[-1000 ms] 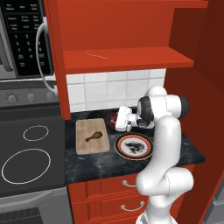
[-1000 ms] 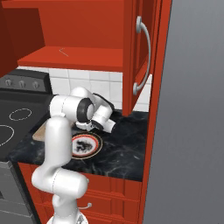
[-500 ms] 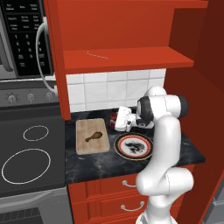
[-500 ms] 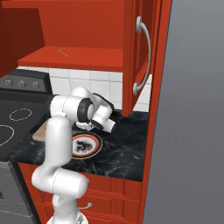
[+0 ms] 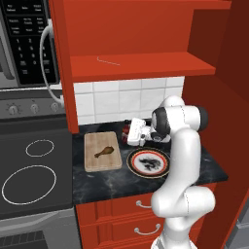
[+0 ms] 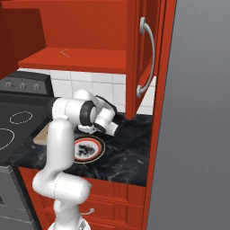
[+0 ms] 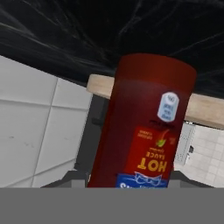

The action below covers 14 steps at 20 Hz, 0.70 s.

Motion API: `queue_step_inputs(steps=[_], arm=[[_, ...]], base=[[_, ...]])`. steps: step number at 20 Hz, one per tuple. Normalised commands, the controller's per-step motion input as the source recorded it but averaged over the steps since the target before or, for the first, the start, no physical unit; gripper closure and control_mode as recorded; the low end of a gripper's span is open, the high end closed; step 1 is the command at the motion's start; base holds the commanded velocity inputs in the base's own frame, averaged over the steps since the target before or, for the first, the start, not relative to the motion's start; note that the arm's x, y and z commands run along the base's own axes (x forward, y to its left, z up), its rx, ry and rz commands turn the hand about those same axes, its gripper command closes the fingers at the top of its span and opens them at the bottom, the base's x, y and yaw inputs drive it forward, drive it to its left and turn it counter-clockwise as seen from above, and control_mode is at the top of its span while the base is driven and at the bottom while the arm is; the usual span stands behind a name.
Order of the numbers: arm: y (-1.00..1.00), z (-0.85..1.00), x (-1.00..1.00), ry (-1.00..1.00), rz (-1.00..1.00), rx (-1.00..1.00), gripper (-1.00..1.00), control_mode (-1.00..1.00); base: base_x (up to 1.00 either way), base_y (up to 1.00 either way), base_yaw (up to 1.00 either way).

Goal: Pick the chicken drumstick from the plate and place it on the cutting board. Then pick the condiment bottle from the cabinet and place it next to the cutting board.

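The gripper holds the hot sauce bottle low over the table, just beside the cutting board where the chicken drumstick lies.

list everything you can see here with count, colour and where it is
drumstick: 1, golden brown, lying on the cutting board
cutting board: 1, light tan, on the counter beside the stove
plate: 1, black rim with red-orange ring and black-patterned white centre, right of the board
bottle: 1, dark red with red label, at the hand by the board's far right corner
cabinet: 1, red, above the counter, door open
counter: 1, black marbled
stove: 1, black, left of the counter
microwave: 1, dark, above the stove
drawers: 2 seen, red, under the counter
hand: 1, white, low behind the plate
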Motion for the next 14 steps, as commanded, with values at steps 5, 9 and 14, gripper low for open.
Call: queue_step_inputs(steps=[5, 9, 14], arm=[[0.00, -0.26, 0.00, -0.01, 0.00, 0.00, 1.00, -1.00], [0.00, -0.22, 0.00, 0.00, 0.00, 0.00, -1.00, -1.00], [0.00, -0.18, 0.00, -0.01, 0.00, 0.00, -1.00, -1.00]], base=[[0.00, 0.00, 0.00], [0.00, 0.00, 0.00], [0.00, 0.00, 0.00]])
